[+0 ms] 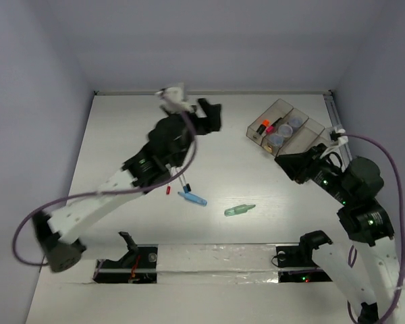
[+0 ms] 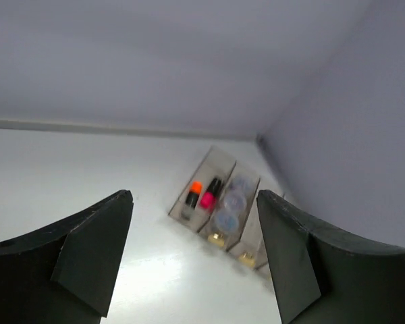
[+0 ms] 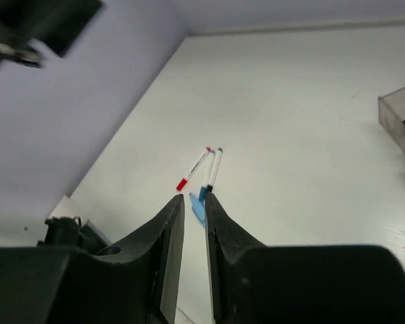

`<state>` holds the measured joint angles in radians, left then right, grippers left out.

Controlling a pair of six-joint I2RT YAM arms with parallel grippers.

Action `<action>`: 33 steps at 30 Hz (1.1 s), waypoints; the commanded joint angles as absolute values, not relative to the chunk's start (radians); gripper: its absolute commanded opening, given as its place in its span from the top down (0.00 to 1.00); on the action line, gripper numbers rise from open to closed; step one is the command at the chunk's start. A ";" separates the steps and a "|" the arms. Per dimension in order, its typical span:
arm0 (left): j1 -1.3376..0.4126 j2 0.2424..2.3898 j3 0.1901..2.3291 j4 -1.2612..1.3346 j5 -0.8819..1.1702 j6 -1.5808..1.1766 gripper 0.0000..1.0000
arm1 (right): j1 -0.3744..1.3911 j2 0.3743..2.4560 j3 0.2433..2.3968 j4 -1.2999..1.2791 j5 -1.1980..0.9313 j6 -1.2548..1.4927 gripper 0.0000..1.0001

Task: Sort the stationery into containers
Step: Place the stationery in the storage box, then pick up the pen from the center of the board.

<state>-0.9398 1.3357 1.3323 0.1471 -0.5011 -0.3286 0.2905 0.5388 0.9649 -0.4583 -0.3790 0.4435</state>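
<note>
At the left of the table (image 1: 115, 135), we lose most of the three thin white pens under the raised left arm. From overhead, only the red cap (image 1: 168, 190) of one and a short length of the others show. The right wrist view gives them whole: the red-capped pen (image 3: 195, 167), the blue-capped pen and the black-tipped pen (image 3: 214, 167) lie side by side. Just beside them is the light-blue marker (image 1: 192, 198), half hidden in that wrist view behind its own fingers.

The left gripper (image 2: 194, 199) hangs over the far middle of the table, fingers well apart with nothing between them. The pale-green translucent tube (image 1: 239, 210) lies alone toward the near edge, seen only from overhead.

In the far right corner sits the smoky tray (image 1: 310, 127) of four bins. The orange highlighter (image 1: 263, 124) and pink-black highlighter (image 1: 270, 128) are at its left end. The grey-blue pots (image 1: 295, 122) are in the bin beside them, two or perhaps three, since the left wrist view blurs them.

The right gripper (image 3: 194, 197), close to the tray, has its fingers almost together, a slit between them, gripping nothing.
</note>
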 commanded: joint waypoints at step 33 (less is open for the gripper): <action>-0.925 0.735 0.816 -0.520 -0.701 -0.560 0.27 | 0.885 2.009 1.439 -0.121 0.097 0.334 0.59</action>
